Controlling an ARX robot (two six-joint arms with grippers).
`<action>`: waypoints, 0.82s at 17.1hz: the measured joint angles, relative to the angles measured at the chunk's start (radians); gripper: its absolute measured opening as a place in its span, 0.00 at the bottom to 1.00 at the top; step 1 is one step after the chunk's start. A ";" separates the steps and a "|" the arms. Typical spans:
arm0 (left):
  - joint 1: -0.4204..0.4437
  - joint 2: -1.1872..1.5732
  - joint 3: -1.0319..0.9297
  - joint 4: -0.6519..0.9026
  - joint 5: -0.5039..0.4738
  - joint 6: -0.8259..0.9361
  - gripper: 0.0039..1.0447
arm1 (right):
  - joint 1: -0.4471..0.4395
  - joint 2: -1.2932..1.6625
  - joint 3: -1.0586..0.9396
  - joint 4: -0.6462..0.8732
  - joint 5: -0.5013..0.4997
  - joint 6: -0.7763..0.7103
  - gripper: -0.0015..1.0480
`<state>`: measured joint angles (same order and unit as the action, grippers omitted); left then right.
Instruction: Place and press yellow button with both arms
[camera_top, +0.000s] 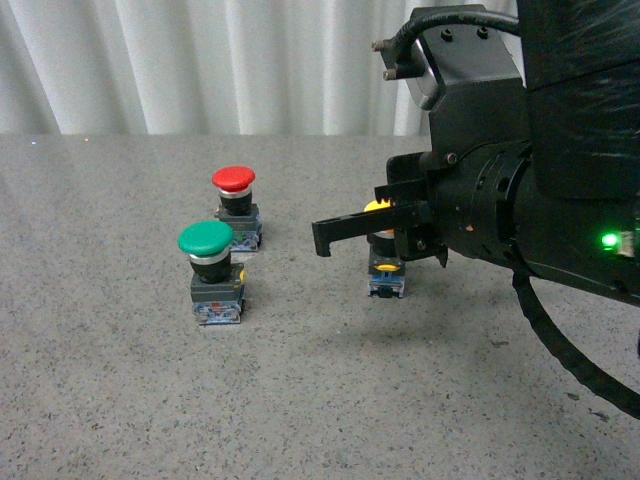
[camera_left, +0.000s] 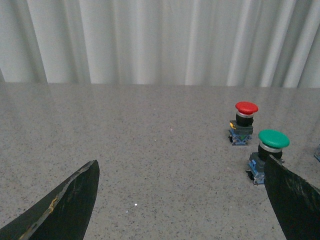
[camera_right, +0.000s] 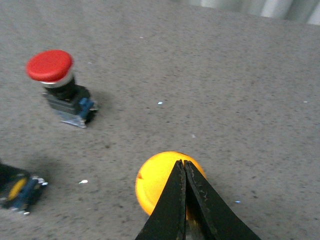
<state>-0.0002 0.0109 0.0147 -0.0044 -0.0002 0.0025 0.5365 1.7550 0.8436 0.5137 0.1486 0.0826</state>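
No container showed in any view; everything stood directly on the grey speckled table (camera_top: 120, 400), with a white curtain (camera_top: 200, 60) behind it.

The yellow button (camera_top: 385, 262) stood upright on the table right of centre in the front view, its cap largely hidden behind the right gripper (camera_top: 325, 238). From the yellow button, the green button (camera_top: 208, 262) stood at about 9 o'clock, well apart, and the red button (camera_top: 235, 205) at about 10 o'clock, a little farther back. The red and green buttons stood near each other, not touching.

The right arm (camera_top: 540, 190) reached in from the right edge with a green light (camera_top: 608, 240) lit on its body. Its fingers pointed toward 9 o'clock, level with the yellow cap. In the right wrist view the two fingers (camera_right: 172, 210) lay pressed together with no gap, their joined tips over the middle of the yellow cap (camera_right: 160, 182). They gripped nothing between them; whether the tips were touching the cap or just above it could not be told.

The left gripper (camera_left: 180, 200) was seen only in its own wrist view, its two fingers (camera_left: 65, 205) spread wide with bare table between them, holding nothing. The green button (camera_left: 270, 155) sat just behind one fingertip, the red button (camera_left: 244, 122) beyond it.
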 joint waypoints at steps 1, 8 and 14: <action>0.000 0.000 0.000 0.000 0.000 0.000 0.94 | 0.001 -0.033 -0.027 0.061 -0.034 0.048 0.02; 0.000 0.000 0.000 0.000 0.000 0.000 0.94 | -0.066 -0.519 -0.288 0.159 -0.159 0.322 0.02; 0.000 0.000 0.000 0.000 0.000 0.000 0.94 | -0.383 -1.146 -0.662 -0.188 0.013 -0.031 0.02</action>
<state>-0.0002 0.0109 0.0147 -0.0040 0.0002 0.0025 0.1532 0.6086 0.1818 0.3260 0.1612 0.0513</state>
